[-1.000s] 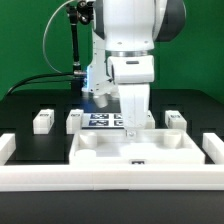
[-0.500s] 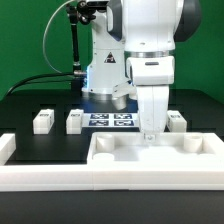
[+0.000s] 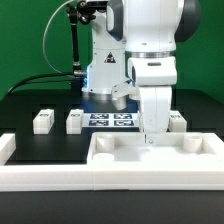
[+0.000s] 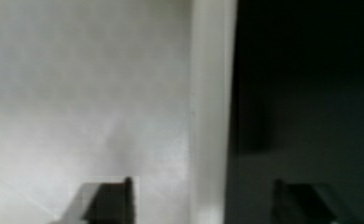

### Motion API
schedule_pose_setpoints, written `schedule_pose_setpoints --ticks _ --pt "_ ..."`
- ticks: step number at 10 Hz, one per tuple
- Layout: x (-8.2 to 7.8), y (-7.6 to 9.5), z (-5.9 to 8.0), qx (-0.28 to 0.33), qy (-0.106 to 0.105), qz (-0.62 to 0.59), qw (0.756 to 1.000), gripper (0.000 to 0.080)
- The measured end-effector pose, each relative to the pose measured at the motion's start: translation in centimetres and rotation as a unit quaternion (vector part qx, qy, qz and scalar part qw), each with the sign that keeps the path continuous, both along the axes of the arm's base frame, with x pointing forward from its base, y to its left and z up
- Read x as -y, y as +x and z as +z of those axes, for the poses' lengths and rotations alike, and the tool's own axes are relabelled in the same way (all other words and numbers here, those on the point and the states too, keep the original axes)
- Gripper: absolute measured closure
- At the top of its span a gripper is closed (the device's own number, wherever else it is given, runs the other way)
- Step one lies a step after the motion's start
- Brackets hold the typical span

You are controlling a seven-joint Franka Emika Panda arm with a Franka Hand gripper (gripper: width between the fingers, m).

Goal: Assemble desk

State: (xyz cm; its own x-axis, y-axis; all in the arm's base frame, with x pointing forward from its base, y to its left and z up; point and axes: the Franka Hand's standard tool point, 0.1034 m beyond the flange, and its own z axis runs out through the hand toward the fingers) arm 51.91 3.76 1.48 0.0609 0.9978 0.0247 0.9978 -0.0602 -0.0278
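**Exterior view: gripper released over the tabletop panel's rear rim**

Nearest the camera, we note the long white barrier wall (image 3: 50,178) running across the black table (image 3: 25,138).

Directly behind the wall lies the tabletop panel (image 3: 115,152). It rests flat with its rimmed side up, against the wall and toward the exterior view's right.

The gripper (image 3: 150,137) points straight down at the panel's rear rim. In the wrist view the two fingers (image 4: 108,200) stand apart, one over the white panel and the other over the dark table. The rim runs between them. We see a gap on either side of it, so we record the jaws as released and grasping nothing.

Further back, a leg post (image 3: 42,121) lies alone at the exterior view's left. Another leg post (image 3: 74,120) lies just beside the marker board (image 3: 108,120). A third leg post (image 3: 177,119) shows past the arm (image 3: 150,60) on the exterior view's right. We cannot see a fourth.

The marker board lies flat at the foot of the arm. Its markers all show, left of the gripper.

Farthest off hangs a green backdrop (image 3: 30,40).
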Motion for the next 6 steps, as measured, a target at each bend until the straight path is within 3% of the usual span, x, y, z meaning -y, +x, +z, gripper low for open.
schedule_pose_setpoints --ticks 1,2,3,6 --pt "0.01 0.0 0.0 0.0 0.0 0.0 1.0 0.033" --pt "0.01 0.0 0.0 0.0 0.0 0.0 1.0 0.0193" --pt "0.02 0.0 0.0 0.0 0.0 0.0 1.0 0.0163" --pt "0.03 0.0 -0.01 0.0 0.0 0.0 1.0 0.0152"
